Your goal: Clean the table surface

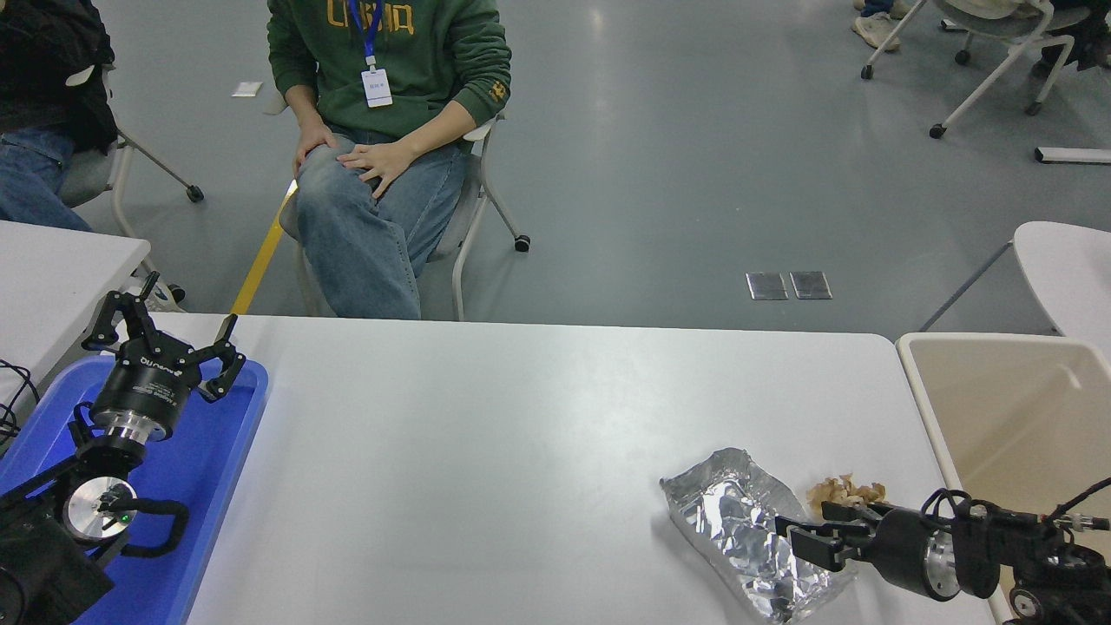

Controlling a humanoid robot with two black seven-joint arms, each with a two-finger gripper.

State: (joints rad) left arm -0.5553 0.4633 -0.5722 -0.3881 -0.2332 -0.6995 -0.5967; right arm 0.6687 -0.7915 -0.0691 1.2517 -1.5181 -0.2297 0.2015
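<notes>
**Inspector:** Report the layout, largest item first.

**Robot:** The table surface fills the near half of the view, white and matte. A beige bin stands against its right edge; a blue tray lies at its left end.

**Inspector:** Your arms?

**Robot:** My left gripper sits over the blue tray, fingers spread wide, holding nothing. My right gripper comes in from the near right, low over the table (fingers parted, nothing clamped that I can make out).

**Inspector:** Debris?

**Robot:** A crumpled foil sheet lies at the near right, under my right fingertips. Just right of it, a small heap of tan scraps, partly hidden behind that gripper.
</notes>
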